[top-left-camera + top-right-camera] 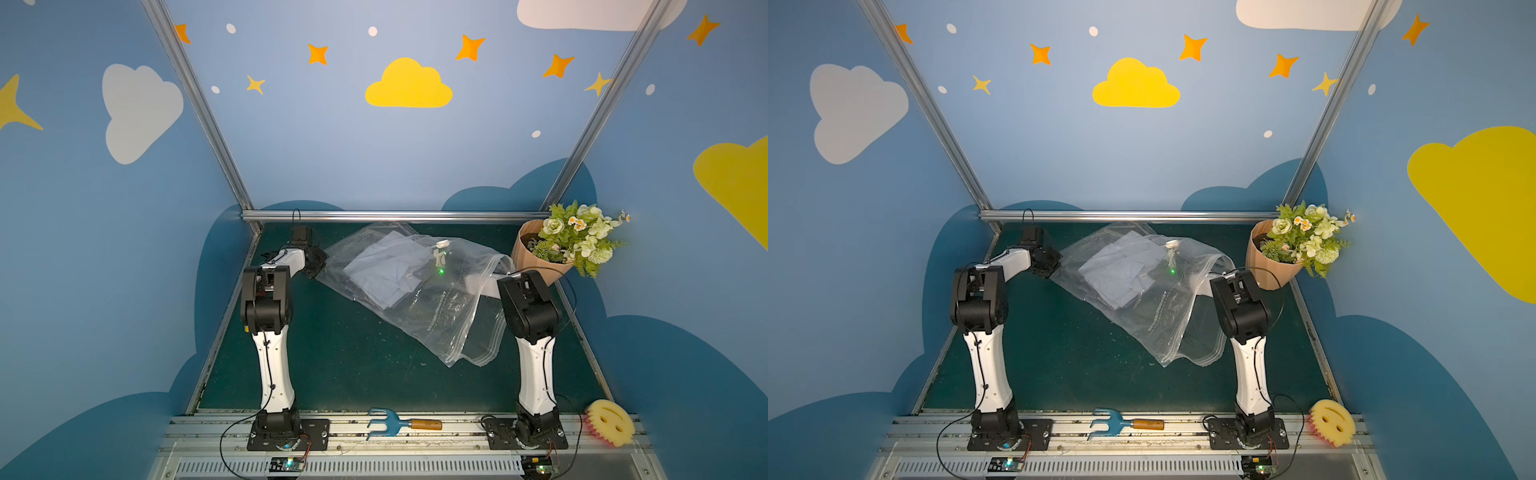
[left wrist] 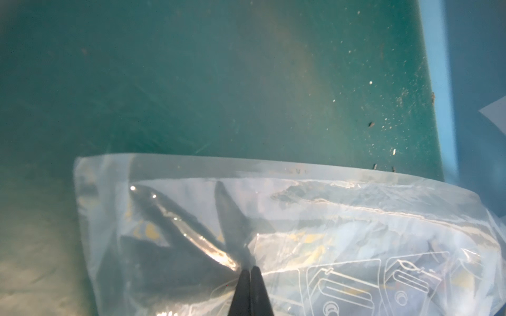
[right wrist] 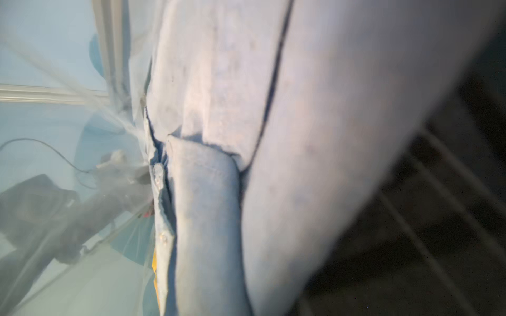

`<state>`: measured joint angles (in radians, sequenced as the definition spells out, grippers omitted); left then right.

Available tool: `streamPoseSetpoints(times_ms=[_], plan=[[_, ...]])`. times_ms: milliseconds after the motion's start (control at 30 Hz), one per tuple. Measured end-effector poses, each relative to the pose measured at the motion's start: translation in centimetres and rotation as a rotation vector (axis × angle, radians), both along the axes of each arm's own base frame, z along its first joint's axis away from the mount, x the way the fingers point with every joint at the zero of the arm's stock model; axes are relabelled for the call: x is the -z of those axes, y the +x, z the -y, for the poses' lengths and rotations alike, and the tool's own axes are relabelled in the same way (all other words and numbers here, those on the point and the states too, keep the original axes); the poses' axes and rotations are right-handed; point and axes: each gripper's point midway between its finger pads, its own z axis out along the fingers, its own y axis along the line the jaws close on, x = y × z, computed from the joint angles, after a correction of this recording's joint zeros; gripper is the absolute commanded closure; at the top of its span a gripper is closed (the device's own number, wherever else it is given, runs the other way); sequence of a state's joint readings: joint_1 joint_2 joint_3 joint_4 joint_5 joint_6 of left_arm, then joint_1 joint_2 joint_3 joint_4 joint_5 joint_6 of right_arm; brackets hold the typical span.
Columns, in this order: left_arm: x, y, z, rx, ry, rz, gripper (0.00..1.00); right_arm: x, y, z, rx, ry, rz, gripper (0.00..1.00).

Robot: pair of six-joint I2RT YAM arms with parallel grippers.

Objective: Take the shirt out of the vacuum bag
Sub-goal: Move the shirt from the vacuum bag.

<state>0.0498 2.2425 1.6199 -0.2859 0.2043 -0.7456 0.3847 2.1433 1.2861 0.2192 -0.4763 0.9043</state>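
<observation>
On the green counter (image 1: 332,357) the vacuum bag (image 1: 440,316) lies toward the back, shirt (image 1: 384,266) inside. The left arm (image 1: 266,299) bends forward, left gripper (image 2: 250,269) clenched on the bag's closed end (no gap showing). The right arm (image 1: 528,307) reaches into its mouth; the right gripper (image 1: 419,276) is closed on the shirt.

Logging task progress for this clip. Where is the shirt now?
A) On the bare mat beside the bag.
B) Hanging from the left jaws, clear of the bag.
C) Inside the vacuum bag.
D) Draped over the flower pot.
C: in both top views the folded pale shirt shows through the clear plastic of the vacuum bag, whose edge the left gripper pinches with shut jaws.
</observation>
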Motion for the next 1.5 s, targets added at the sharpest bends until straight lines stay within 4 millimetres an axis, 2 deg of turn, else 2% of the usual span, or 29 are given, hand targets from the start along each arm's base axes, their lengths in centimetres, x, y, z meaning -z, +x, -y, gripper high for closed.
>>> streamPoseSetpoints(times_ms=[567, 933, 1200, 1500], plan=[[0.0, 0.3, 0.0, 0.003, -0.006, 0.025, 0.96, 0.6, -10.2, 7.3, 0.024, -0.095, -0.13, 0.89], [0.0, 0.5, 0.0, 0.008, -0.01, 0.043, 0.96, 1.0, -14.4, 11.2, 0.088, -0.105, -0.171, 0.88], [0.0, 0.5, 0.0, 0.01, -0.011, 0.047, 0.96, 1.0, -17.5, 15.6, 0.172, -0.128, -0.215, 0.86], [0.0, 0.5, 0.0, 0.011, -0.014, 0.052, 0.96, 0.9, -20.0, 17.6, 0.214, -0.168, -0.249, 0.83]])
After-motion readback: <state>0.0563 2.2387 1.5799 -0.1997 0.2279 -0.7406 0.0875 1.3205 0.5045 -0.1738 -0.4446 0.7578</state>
